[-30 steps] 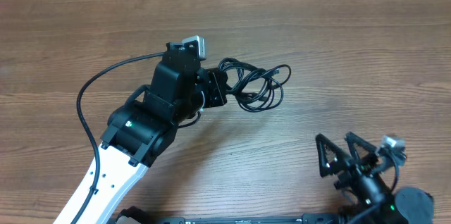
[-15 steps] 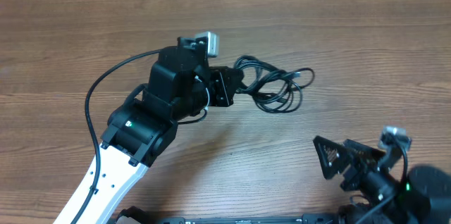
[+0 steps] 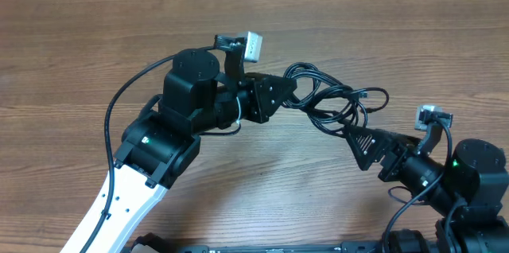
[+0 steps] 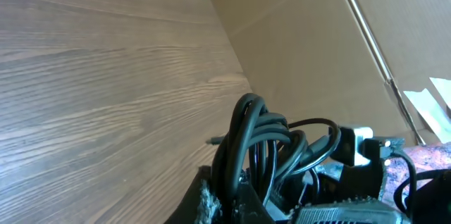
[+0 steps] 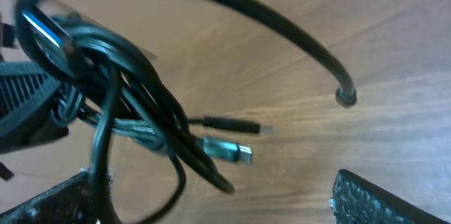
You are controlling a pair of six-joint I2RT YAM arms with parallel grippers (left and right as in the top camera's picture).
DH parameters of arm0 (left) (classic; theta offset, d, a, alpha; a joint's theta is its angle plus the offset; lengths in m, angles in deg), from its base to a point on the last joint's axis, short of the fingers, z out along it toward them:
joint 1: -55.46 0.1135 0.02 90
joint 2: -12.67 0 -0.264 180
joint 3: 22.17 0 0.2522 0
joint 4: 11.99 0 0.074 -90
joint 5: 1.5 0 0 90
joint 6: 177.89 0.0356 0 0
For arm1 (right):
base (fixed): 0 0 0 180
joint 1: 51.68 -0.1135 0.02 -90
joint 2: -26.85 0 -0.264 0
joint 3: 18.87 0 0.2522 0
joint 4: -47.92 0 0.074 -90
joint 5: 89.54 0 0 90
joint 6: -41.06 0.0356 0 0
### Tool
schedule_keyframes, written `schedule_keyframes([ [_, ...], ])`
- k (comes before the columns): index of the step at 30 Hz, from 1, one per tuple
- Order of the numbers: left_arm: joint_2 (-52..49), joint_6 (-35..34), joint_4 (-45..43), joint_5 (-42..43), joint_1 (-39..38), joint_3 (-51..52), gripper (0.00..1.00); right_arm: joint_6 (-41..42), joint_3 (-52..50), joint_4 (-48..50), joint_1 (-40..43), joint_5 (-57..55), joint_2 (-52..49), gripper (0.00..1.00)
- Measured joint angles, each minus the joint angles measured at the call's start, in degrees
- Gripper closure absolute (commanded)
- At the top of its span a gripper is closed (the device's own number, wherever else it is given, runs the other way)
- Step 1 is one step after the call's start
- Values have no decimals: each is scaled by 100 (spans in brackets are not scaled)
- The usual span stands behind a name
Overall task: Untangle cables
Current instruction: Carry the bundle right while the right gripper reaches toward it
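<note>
Wooden table [image 3: 398, 38]: left gripper [image 3: 288, 94] clamps cables [image 3: 330, 102], right gripper [image 3: 356, 146] gapes just beside.

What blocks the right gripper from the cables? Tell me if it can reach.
Probably yes: the open right gripper is beside the cables, held by the left gripper; nothing lies between.

Black cables [image 3: 334, 100] throughout; plug tips [image 5: 236, 151] silver metal. Table [image 3: 413, 38]: mid-brown wood, fine darker grain streaks running lengthwise. Left arm [image 3: 171, 138]: black upper housings, white lower link, one small green light. Wall [image 4: 303, 48] behind the table: plain tan, cardboard colour, unpatterned.
</note>
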Motion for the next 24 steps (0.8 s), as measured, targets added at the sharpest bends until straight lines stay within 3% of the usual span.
schedule_keyframes([
  [16, 0, -168, -369, 103, -903, 0, 96, -2, -2, -107, 0, -1617, 0, 0],
  [24, 0, -839, -1556, 1084, -887, 0, 96, 0, 42, -448, -7, -2669, 13, 0],
])
